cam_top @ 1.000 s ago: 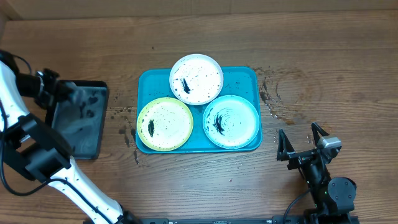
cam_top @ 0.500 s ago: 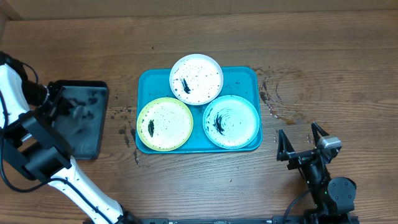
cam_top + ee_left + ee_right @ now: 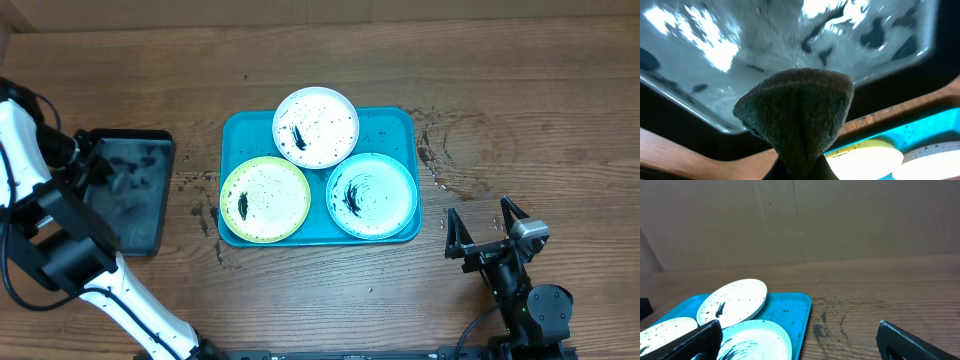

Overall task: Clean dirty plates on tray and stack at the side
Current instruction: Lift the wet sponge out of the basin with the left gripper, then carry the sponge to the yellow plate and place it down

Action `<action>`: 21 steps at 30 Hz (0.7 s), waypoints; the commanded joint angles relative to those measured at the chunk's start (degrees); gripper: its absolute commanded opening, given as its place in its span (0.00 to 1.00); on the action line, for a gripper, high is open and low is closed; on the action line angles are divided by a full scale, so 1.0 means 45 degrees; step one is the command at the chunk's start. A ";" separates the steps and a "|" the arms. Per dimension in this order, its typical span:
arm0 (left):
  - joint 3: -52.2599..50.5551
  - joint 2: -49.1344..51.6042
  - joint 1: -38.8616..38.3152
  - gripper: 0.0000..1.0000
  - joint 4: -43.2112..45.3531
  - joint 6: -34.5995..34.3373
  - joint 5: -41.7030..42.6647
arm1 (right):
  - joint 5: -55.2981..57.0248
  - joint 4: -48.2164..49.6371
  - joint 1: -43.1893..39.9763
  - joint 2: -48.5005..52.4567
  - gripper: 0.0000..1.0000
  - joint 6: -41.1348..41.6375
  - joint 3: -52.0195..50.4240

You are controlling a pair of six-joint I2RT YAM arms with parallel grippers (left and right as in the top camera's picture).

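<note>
The turquoise tray (image 3: 395,130) lies mid-table with three smeared plates on it: white (image 3: 315,126) at the back, yellow-green (image 3: 265,199) front left, mint (image 3: 371,194) front right. My left gripper (image 3: 98,168) hovers over the black tray (image 3: 130,215) at the far left. In the left wrist view that left gripper (image 3: 799,170) is shut on a dark folded sponge (image 3: 795,112), which hides the fingers. My right gripper (image 3: 485,228) stands open near the front right, off the turquoise tray. Between its fingers (image 3: 690,341) the right wrist view shows the mint plate (image 3: 757,339) and white plate (image 3: 732,302).
The black tray (image 3: 765,45) holds wet, foamy liquid. Dark specks and stains mark the wood to the right of the turquoise tray (image 3: 440,160) and between the two trays (image 3: 200,195). A brown wall (image 3: 800,220) backs the table.
My left gripper has shifted a little toward the table's front, over the black tray, with the sponge still in it. The right arm and the plates have not moved.
</note>
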 commanded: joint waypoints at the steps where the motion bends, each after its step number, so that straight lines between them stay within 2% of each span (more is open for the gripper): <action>1: 0.0923 -0.0316 0.0034 0.04 -0.0539 -0.0170 0.1117 | 0.0121 0.0068 -0.0039 -0.0112 1.00 -0.0092 -0.0131; 5: 0.3191 -0.0899 -0.0078 0.04 -0.1409 0.0175 0.1433 | 0.0121 0.0068 -0.0039 -0.0112 1.00 -0.0092 -0.0131; 8: 0.3823 -0.1914 -0.0597 0.04 -0.1404 0.0379 0.1501 | 0.0121 0.0068 -0.0039 -0.0112 1.00 -0.0092 -0.0131; 14: 0.3648 -0.3696 -0.2594 0.04 -0.1409 0.0855 0.1214 | 0.0121 0.0073 -0.0039 -0.0112 1.00 -0.0092 -0.0131; 21: 0.1914 -0.4056 -0.5979 0.04 -0.1404 0.0879 -0.0670 | 0.0121 0.0073 -0.0039 -0.0112 1.00 -0.0092 -0.0131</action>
